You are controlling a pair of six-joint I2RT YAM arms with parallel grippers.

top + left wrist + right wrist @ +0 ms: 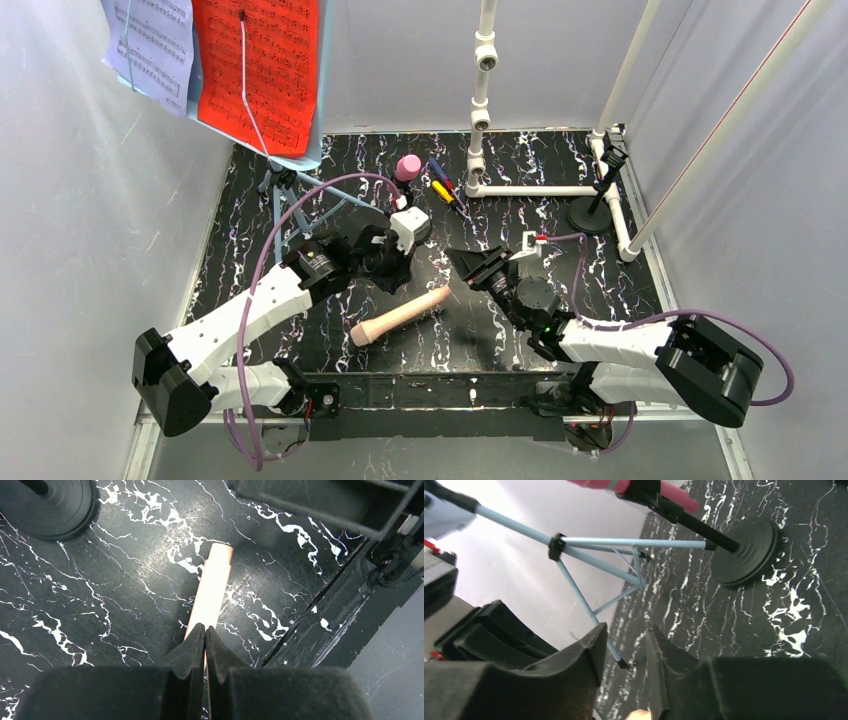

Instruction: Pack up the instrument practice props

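Note:
A beige toy microphone [400,315] lies flat on the black marbled table, and in the left wrist view the beige microphone [214,582] runs away from the fingertips. My left gripper [398,278] [205,628] hovers over its near part, shut with nothing between the jaws. My right gripper [465,262] [624,636] stands open and empty to the right of it. A pink microphone [407,167] [674,491] sits in a black round-based holder [746,555]. The pale-blue music rack [325,60], with tripod legs [599,562], holds red [258,65] and lavender [150,45] pages.
A second black round-based holder [590,213] [47,505] stands at the right beside the white PVC pipe frame [480,100]. Yellow and blue pens [443,190] lie near the pink microphone. Grey walls close in on both sides. The table's front edge [320,615] is close.

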